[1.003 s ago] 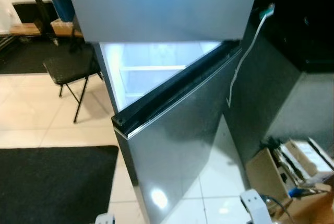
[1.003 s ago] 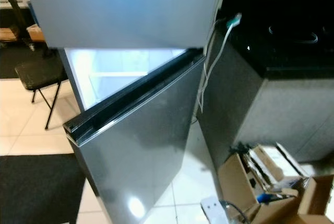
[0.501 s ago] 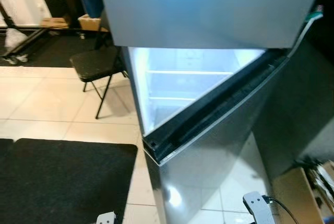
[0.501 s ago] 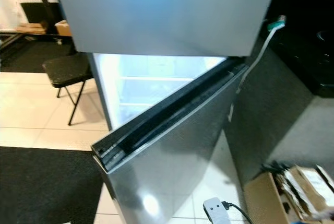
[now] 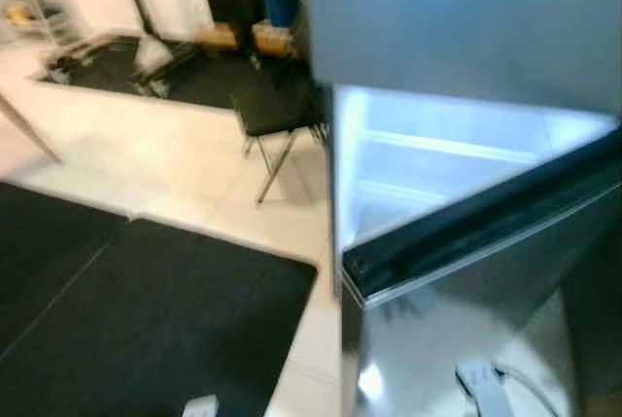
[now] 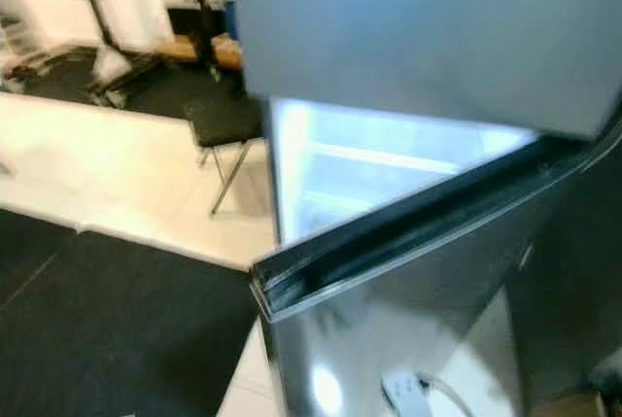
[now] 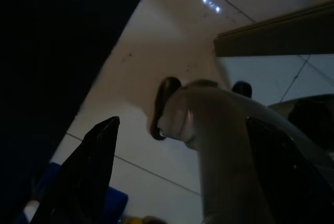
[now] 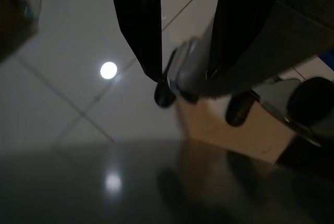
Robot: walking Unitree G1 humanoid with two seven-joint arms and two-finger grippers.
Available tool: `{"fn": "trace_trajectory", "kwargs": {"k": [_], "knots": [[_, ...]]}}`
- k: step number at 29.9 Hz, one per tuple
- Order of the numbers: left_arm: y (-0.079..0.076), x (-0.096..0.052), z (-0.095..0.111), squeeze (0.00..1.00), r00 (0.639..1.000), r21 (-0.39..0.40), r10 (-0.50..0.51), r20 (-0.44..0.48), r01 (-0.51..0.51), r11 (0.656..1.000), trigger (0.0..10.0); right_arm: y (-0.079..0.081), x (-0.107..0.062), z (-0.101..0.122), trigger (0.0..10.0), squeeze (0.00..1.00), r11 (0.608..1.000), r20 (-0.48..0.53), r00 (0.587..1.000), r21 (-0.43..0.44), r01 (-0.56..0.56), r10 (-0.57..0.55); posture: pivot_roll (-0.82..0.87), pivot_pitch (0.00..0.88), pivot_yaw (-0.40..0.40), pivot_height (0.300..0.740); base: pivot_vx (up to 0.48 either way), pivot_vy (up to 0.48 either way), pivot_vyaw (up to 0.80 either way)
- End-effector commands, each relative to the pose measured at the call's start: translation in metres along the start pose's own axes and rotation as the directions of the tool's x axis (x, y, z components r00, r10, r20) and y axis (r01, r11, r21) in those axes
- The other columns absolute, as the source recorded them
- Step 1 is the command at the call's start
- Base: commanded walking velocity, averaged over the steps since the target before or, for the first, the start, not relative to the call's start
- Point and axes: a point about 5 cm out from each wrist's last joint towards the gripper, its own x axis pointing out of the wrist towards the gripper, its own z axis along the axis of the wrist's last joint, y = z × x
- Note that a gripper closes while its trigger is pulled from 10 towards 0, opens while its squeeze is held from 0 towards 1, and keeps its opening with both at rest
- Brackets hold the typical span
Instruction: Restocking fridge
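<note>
Head views blurred. Far left: black mat point(image 5: 146, 320) on tiled floor, folding chair point(image 5: 277, 116) beyond it. Right: fridge point(image 5: 466, 18), lower door point(image 6: 408, 281) ajar, lit shelves point(image 5: 428, 159) inside looking bare. Left pincer point(image 7: 182, 177) hangs low over the tiles, fingers apart, holding nothing. Right pincer point(image 8: 185, 31) likewise idle, fingers apart. No stock in hand. Door judged heavy, rigid and slick; best taken by its free near edge.

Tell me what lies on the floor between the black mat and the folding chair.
Only bare pale tile, seen in the left eye view: the black mat ends short of the folding chair, which stands beside the open fridge.
</note>
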Motion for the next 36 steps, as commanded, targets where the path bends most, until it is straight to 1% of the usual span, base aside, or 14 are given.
{"fn": "trace_trajectory", "kwargs": {"k": [1, 9, 11, 16, 19, 20, 21, 24, 25, 27, 28, 30, 33, 36], "knots": [[0.001, -0.001, -0.001, 0.0, 1.0, 0.009, 0.004, -0.012, -0.004, 1.0, 10.0, 0.003, 0.001, 0.0, 10.0, 0.0, 1.0, 0.014, 1.0, 0.011, -0.01, 0.01, -0.09, 0.0, -0.01, 0.74, 0.0, 0.0, 0.77], [0.002, -0.001, 0.0, 0.0, 1.0, 0.013, 0.002, -0.009, -0.002, 1.0, 10.0, 0.0, 0.001, 0.007, 10.0, 0.0, 1.0, 0.049, 0.999, 0.016, 0.004, -0.005, -0.09, 0.0, -0.011, 0.74, 0.0, 0.0, 0.28], [0.002, -0.001, 0.0, 0.0, 1.0, 0.016, 0.001, -0.011, 0.0, 1.0, 10.0, -0.003, 0.0, 0.024, 10.0, 0.0, 0.995, 0.155, 0.987, 0.094, -0.043, 0.028, -0.09, 0.0, -0.009, 0.74, 0.0, 0.0, 0.0], [0.002, -0.001, 0.0, 0.0, 1.0, 0.019, -0.001, -0.012, 0.002, 1.0, 10.0, -0.007, -0.002, 0.041, 10.0, 0.0, 0.987, 0.255, 0.966, 0.143, -0.071, 0.032, -0.09, 0.0, -0.009, 0.74, 0.0, 0.0, 0.0], [0.001, 0.0, 0.0, 0.0, 1.0, 0.018, -0.005, -0.011, 0.005, 1.0, 10.0, -0.019, -0.009, 0.084, 10.0, 0.0, 0.967, 0.457, 0.889, 0.22, -0.128, 0.013, -0.1, 0.0, -0.007, 0.74, 0.0, 0.0, 0.0], [0.001, 0.0, 0.0, 0.0, 1.0, 0.018, -0.005, -0.011, 0.005, 1.0, 10.0, -0.019, -0.009, 0.084, 10.0, 0.0, 0.967, 0.457, 0.889, 0.22, -0.128, 0.013, -0.1, 0.0, -0.007, 0.74, 0.0, 0.0, 0.0], [0.001, 0.0, -0.001, 0.0, 1.0, 0.018, -0.006, -0.012, 0.006, 1.0, 10.0, -0.022, -0.013, 0.103, 10.0, 0.0, 0.958, 0.537, 0.843, 0.229, -0.171, 0.022, -0.1, 0.0, -0.007, 0.74, 0.0, 0.0, 0.0], [0.001, -0.001, -0.001, 0.0, 1.0, 0.018, -0.007, -0.013, 0.007, 1.0, 10.0, -0.023, -0.016, 0.114, 10.0, 0.0, 0.953, 0.581, 0.813, 0.228, -0.198, 0.03, -0.1, 0.0, -0.007, 0.74, 0.0, 0.0, 0.0], [0.001, -0.001, -0.002, 0.0, 1.0, 0.018, -0.008, -0.013, 0.008, 1.0, 10.0, -0.023, -0.019, 0.127, 10.0, 0.0, 0.952, 0.623, 0.781, 0.214, -0.218, 0.038, -0.1, 0.0, -0.007, 0.74, 0.0, 0.0, 0.0], [0.001, -0.001, -0.002, 0.0, 1.0, 0.018, -0.008, -0.013, 0.008, 1.0, 10.0, -0.023, -0.019, 0.127, 10.0, 0.0, 0.952, 0.623, 0.781, 0.214, -0.218, 0.038, -0.1, 0.0, -0.007, 0.74, 0.0, 0.0, 0.0], [0.001, -0.001, -0.003, 0.0, 1.0, 0.018, -0.008, -0.015, 0.008, 1.0, 10.0, -0.018, -0.026, 0.164, 10.0, 0.0, 0.959, 0.708, 0.703, 0.143, -0.245, 0.074, -0.09, 0.0, -0.009, 0.74, 0.0, 0.0, 0.0], [0.001, -0.002, -0.004, 0.0, 1.0, 0.016, -0.007, -0.016, 0.008, 1.0, 10.0, -0.009, -0.031, 0.195, 10.0, 0.0, 0.967, 0.753, 0.648, 0.068, -0.246, 0.112, -0.08, 0.0, -0.015, 0.74, 0.0, 0.0, 0.0], [0.001, -0.002, -0.005, 0.0, 1.0, 0.015, -0.007, -0.016, 0.007, 1.0, 10.0, -0.004, -0.033, 0.207, 10.0, 0.0, 0.97, 0.763, 0.634, 0.041, -0.238, 0.123, -0.08, 0.0, -0.016, 0.74, 0.0, 0.0, 0.0], [0.003, -0.003, -0.007, 0.0, 1.0, 0.01, -0.002, -0.017, 0.002, 1.0, 10.0, 0.006, -0.037, 0.232, 10.0, 0.0, 0.982, 0.779, 0.616, 0.0, -0.19, 0.119, -0.06, 0.0, -0.024, 0.74, 0.0, 0.0, 0.0]]}}
